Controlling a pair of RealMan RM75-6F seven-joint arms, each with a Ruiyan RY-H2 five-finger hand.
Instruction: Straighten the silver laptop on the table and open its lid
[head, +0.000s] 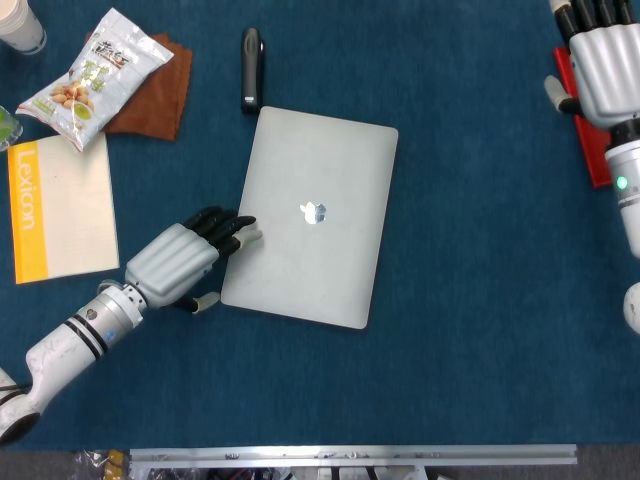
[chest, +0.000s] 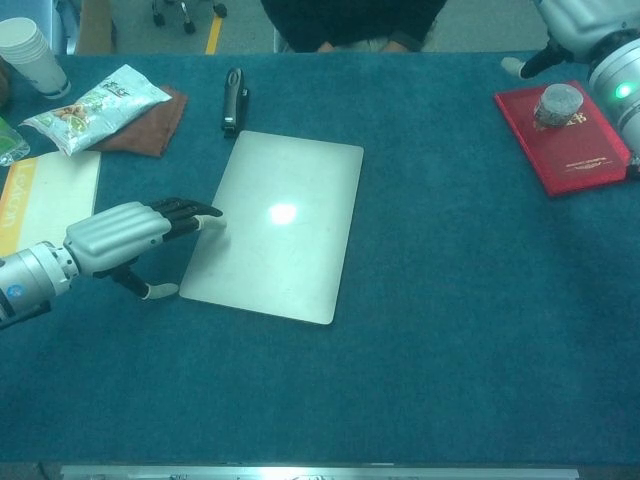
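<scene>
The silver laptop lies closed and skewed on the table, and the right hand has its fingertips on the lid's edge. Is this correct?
Not quite: the left hand has its fingertips on the edge of the silver laptop, as the head view shows. The laptop is closed and skewed.

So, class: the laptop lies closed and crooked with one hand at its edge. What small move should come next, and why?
Probably the left hand, whose fingertips rest on the left edge of the closed, skewed silver laptop, should push that edge to swing it square with the table; the lid comes after.
</scene>
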